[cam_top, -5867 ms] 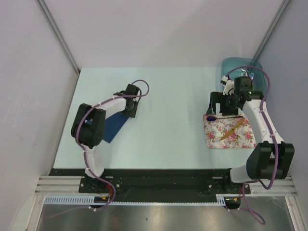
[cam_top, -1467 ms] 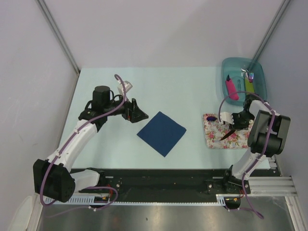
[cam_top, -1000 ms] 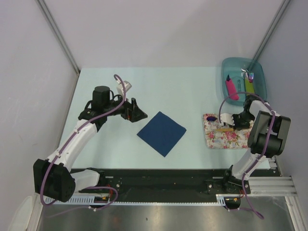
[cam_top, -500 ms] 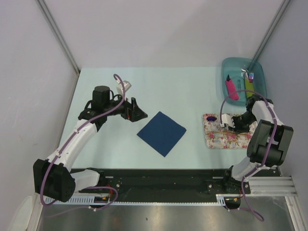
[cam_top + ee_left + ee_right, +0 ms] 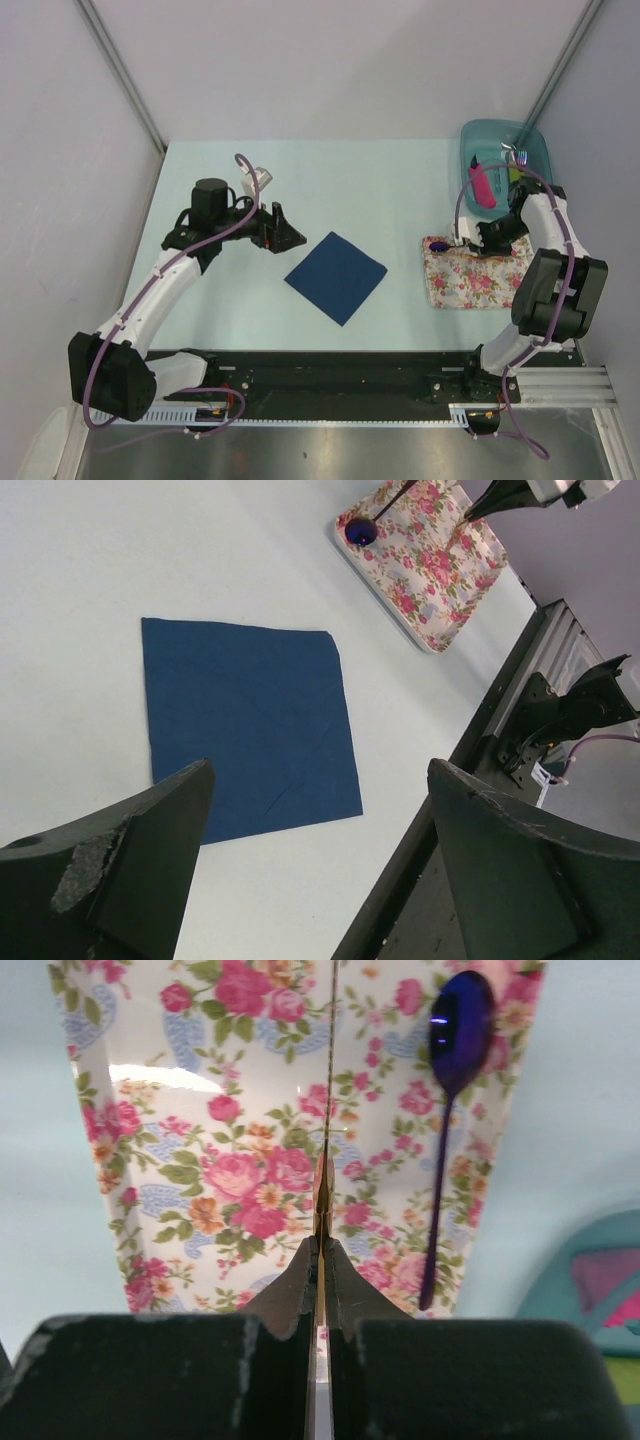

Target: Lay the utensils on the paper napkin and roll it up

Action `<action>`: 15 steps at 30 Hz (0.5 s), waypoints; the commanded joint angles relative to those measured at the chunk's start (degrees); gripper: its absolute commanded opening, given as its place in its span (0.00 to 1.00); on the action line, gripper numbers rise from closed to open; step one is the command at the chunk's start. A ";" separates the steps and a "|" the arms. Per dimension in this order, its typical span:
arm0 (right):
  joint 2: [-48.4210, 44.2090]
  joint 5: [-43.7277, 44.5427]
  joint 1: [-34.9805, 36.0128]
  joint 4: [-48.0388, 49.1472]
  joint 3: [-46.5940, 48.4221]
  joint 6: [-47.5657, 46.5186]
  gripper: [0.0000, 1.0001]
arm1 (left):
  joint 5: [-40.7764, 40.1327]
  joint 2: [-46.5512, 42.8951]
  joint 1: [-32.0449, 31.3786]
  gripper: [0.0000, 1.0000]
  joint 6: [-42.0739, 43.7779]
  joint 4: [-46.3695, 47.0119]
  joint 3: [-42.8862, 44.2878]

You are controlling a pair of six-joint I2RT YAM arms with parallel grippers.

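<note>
My right gripper (image 5: pixel 322 1245) is shut on the tan wooden knife (image 5: pixel 323 1200), which I see edge-on, held above the floral mat (image 5: pixel 230 1160). Beside it on the mat lies the purple spoon (image 5: pixel 455 1020), its thin handle pointing toward me. From above, the right gripper (image 5: pixel 483 238) hovers at the mat's far edge, near the spoon's bowl (image 5: pixel 437 244). The navy paper napkin (image 5: pixel 336 276) lies flat mid-table. My left gripper (image 5: pixel 285 232) hangs open just left of the napkin (image 5: pixel 245 725), nothing between its fingers (image 5: pixel 130 860).
A teal bin (image 5: pixel 535 150) at the far right corner holds pink-handled and green-handled cutlery. The floral mat (image 5: pixel 470 285) sits in front of it. Grey walls close in both sides, and the black rail (image 5: pixel 330 370) runs along the near edge.
My right gripper has carried the knife from the mat's middle toward its far edge, and the wrist has swung back. The left arm has risen and its gripper opened, and the napkin has moved to mid-table.
</note>
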 commanded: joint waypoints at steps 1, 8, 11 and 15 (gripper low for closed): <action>1.43 -4.17 0.94 -3.35 5.16 5.59 0.00 | 0.96 -0.78 0.54 0.92 -1.89 2.07 -0.45; 2.57 -6.72 1.65 -4.49 8.24 20.27 0.00 | 0.43 0.37 0.54 0.90 -3.21 3.13 -0.97; 3.45 -7.95 0.95 -5.90 10.26 25.64 0.00 | 0.52 0.98 0.54 0.89 -4.00 3.66 -1.32; 2.40 -7.60 0.86 -6.25 8.52 27.84 0.00 | 0.70 1.51 0.54 0.88 -4.53 3.83 -1.33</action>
